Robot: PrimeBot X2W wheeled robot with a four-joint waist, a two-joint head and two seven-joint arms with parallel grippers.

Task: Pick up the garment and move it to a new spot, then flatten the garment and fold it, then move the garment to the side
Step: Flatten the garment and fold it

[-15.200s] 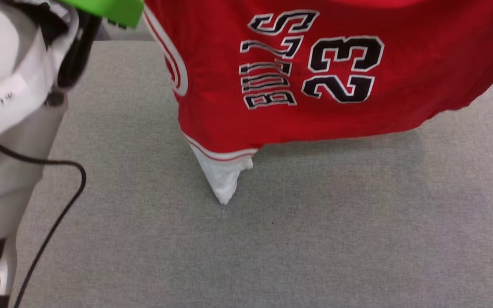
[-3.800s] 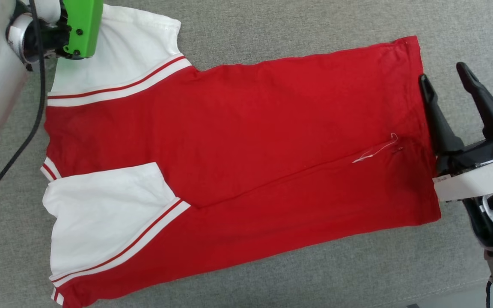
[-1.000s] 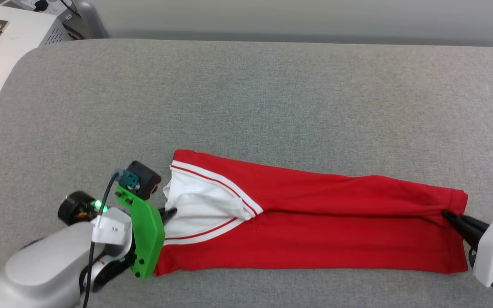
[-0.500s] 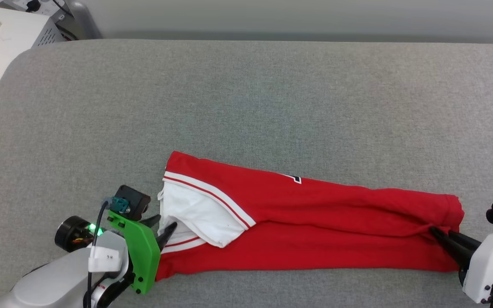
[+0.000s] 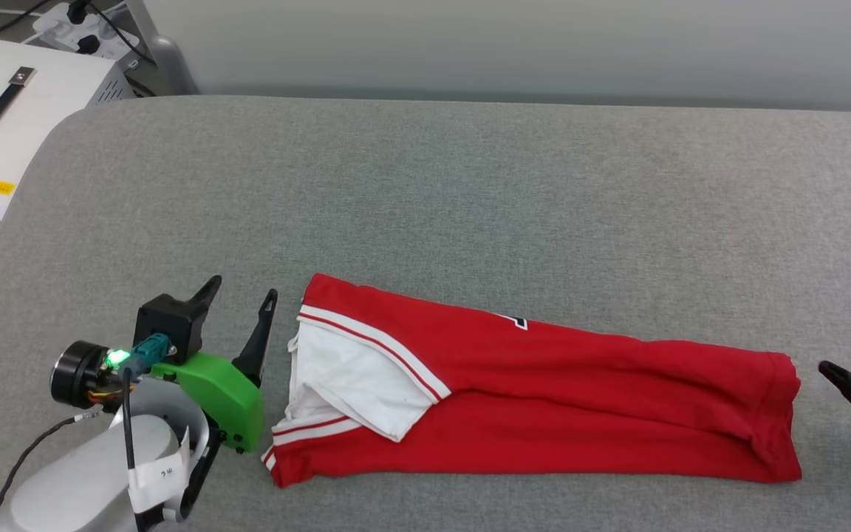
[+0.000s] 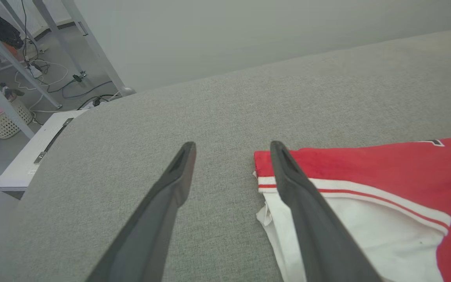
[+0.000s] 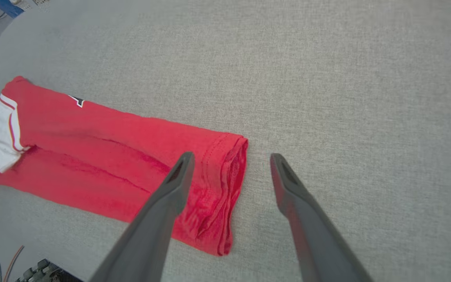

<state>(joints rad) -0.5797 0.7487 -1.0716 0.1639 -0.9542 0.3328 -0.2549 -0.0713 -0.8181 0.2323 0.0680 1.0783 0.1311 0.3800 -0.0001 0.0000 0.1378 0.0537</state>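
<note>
Left claw (image 5: 241, 290): wide open, holding nothing, lower left, just beside the garment (image 5: 544, 399).
Right claw (image 5: 849, 367): wide open, empty, right edge, near the red hem.
Garment: folded long, low middle, on the grey pad (image 5: 425, 185).

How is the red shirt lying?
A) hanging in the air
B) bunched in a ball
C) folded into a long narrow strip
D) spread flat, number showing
C: the shirt lies on the grey surface as a long narrow strip, its white sleeve at one end.
</note>
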